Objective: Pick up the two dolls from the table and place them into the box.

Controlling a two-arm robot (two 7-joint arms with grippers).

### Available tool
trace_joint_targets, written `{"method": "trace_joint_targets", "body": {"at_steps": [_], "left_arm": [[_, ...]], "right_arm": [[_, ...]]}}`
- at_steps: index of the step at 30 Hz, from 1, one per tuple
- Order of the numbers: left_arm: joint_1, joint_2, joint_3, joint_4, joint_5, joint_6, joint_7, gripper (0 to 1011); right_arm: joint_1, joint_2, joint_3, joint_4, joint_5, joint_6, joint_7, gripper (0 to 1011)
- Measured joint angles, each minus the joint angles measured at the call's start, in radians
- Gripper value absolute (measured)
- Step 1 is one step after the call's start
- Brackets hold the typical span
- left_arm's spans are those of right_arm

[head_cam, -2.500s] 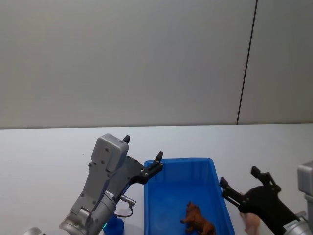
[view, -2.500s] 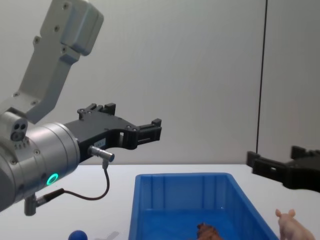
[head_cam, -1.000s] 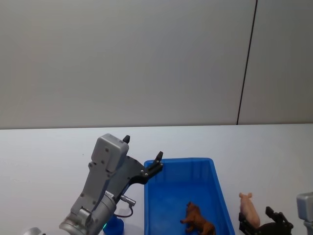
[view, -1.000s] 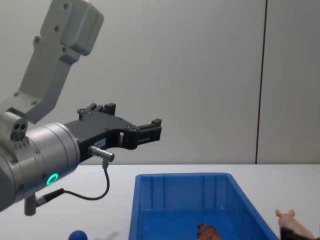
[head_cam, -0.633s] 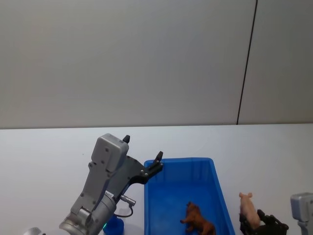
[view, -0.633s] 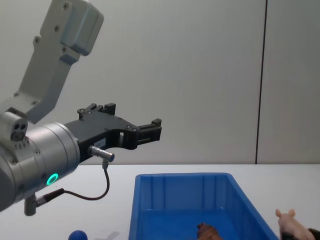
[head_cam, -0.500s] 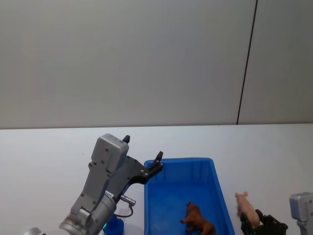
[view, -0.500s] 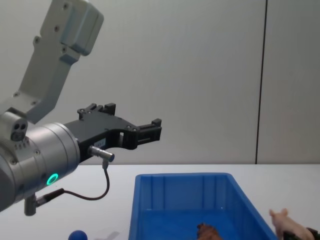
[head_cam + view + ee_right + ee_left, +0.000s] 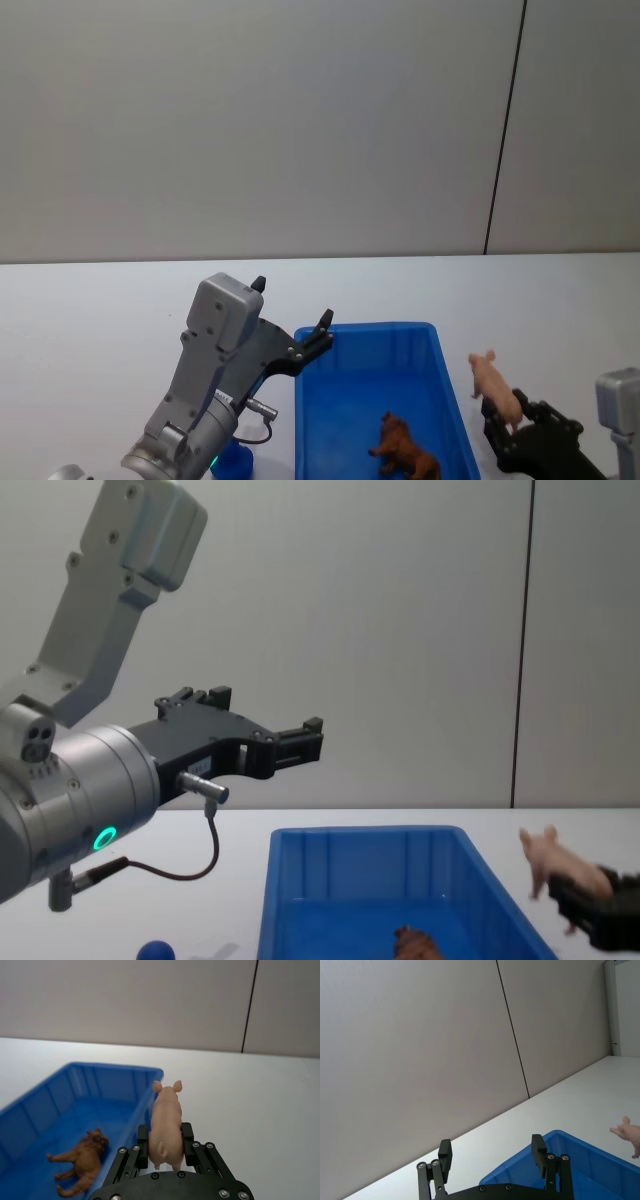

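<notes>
Bright, even, diffuse light throughout; white table (image 9: pixel 100 300) very bright and matte; grey wall (image 9: pixel 250 120) flatly lit, far side; box (image 9: pixel 370 345) interior carries faint, soft-edged shading.

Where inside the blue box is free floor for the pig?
The box floor is bare between the far wall and the brown doll, also along the left wall. The near right part is crowded by that doll. The left hand hangs near the far left corner.

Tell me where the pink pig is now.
Head view, right side: the pink pig is gripped in the right tool, raised beside the right wall of the blue box.
</notes>
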Motion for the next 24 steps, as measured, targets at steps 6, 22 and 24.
{"method": "trace_joint_targets", "body": {"at_steps": [6, 22, 24], "left_arm": [[0.000, 0.000, 0.000, 0.000, 0.000, 0.000, 0.000, 1001], [0.000, 0.000, 0.000, 0.000, 0.000, 0.000, 0.000, 1001], [0.000, 0.000, 0.000, 0.000, 0.000, 0.000, 0.000, 1001]], "right_arm": [[0.009, 0.001, 0.000, -0.033, -0.002, -0.035, 0.048, 372], [0.094, -0.033, -0.017, -0.007, 0.027, -0.077, 0.238, 446], [0.111, -0.041, -0.020, 0.011, 0.034, -0.079, 0.263, 489]]}}
